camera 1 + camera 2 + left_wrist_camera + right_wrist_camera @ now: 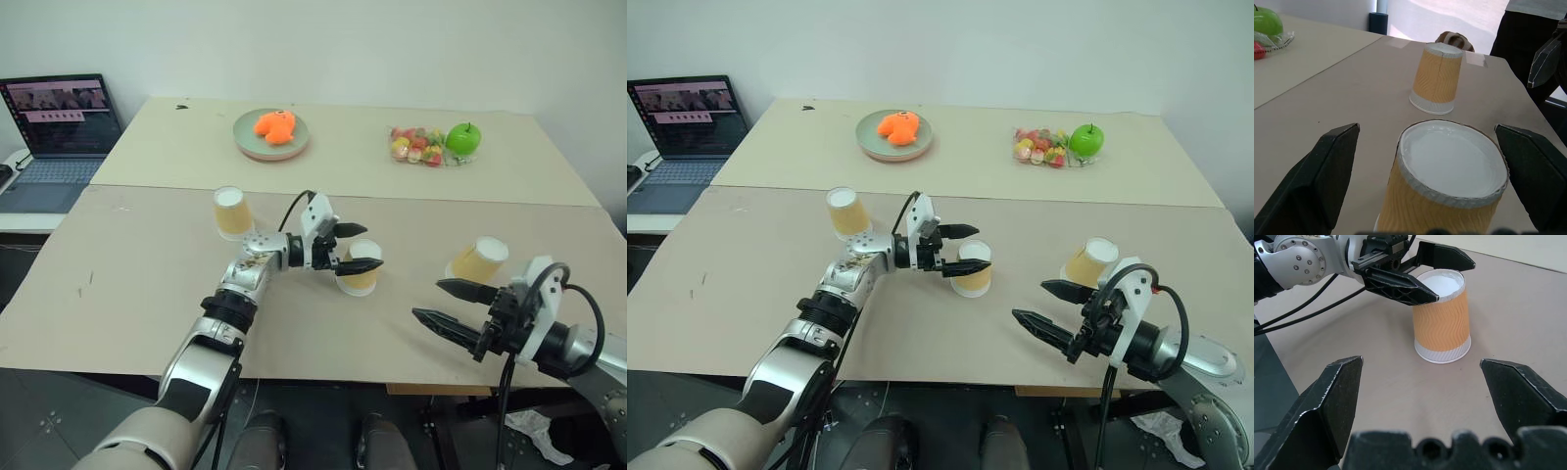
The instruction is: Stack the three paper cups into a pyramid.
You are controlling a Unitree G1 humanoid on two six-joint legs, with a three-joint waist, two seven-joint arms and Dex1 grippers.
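Note:
Three paper cups stand upside down on the tan table (147,294), spread in a row. The left cup (233,211) stands alone at the far left. The middle cup (362,269) sits between the fingers of my left gripper (372,248), which is open. In the left wrist view both fingers (1332,166) stand clear of this cup's (1447,176) sides. The right cup (477,259) stands just beyond my right gripper (426,299), which is open and holds nothing. The right wrist view looks past that gripper (1420,361) at the middle cup (1442,318).
At the back of the table a plate (245,132) holds an orange item. A green apple (463,138) and a bag of sweets (416,147) lie at the back right. A laptop (59,137) stands off the table's left side.

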